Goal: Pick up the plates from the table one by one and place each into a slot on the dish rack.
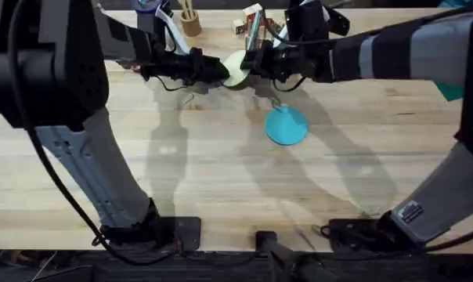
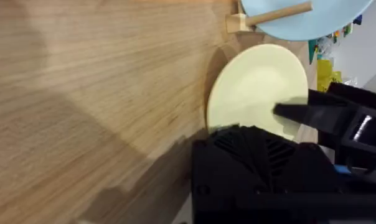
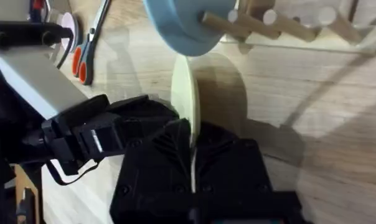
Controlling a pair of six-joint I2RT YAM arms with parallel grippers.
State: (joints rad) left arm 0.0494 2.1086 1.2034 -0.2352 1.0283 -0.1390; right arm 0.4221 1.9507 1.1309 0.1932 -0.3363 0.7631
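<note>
A cream plate [image 1: 236, 72] stands on edge at the far middle of the table [image 1: 221, 180], between my two grippers. My right gripper [image 1: 250, 66] comes in from the right and is shut on it; in the right wrist view the plate's thin edge [image 3: 189, 93] runs straight down between the fingers. My left gripper [image 1: 219, 72] reaches in from the left and touches the plate's other side [image 2: 256, 87]. The turquoise plate [image 1: 286, 125] leans among the pegs of the dish rack [image 3: 300, 28], with one dowel [image 2: 275, 14] lying across its face.
A round wooden cup of sticks [image 1: 191, 22] and small boxes [image 1: 248, 19] stand at the table's far edge. Orange-handled scissors [image 3: 88, 53] and a small pink dish [image 3: 68, 28] lie beyond the left gripper. The near half of the table is bare wood.
</note>
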